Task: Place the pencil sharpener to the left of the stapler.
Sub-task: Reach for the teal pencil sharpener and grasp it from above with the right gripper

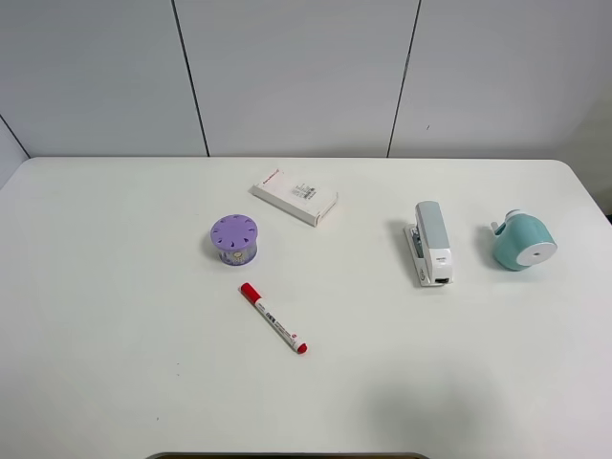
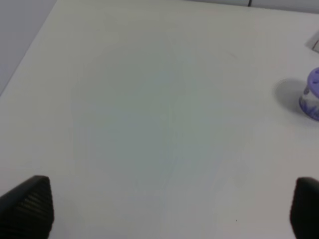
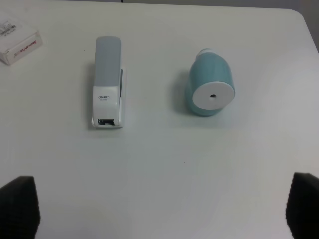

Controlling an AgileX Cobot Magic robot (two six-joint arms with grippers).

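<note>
The mint-teal pencil sharpener (image 1: 521, 241) lies on the white table, its flat white round face (image 3: 214, 95) turned toward the front edge. It rests just right of the pale grey-and-white stapler (image 1: 431, 242), which lies lengthwise, front to back. In the right wrist view the stapler (image 3: 107, 82) and the sharpener (image 3: 211, 83) are side by side and apart, well ahead of my right gripper (image 3: 162, 204), which is open and holds nothing. My left gripper (image 2: 164, 209) is open over bare table. Neither arm shows in the exterior high view.
A purple round holed container (image 1: 234, 238) stands left of centre and also shows in the left wrist view (image 2: 313, 94). A flat white box (image 1: 295, 195) lies behind it. A red-capped marker (image 1: 273, 318) lies toward the front.
</note>
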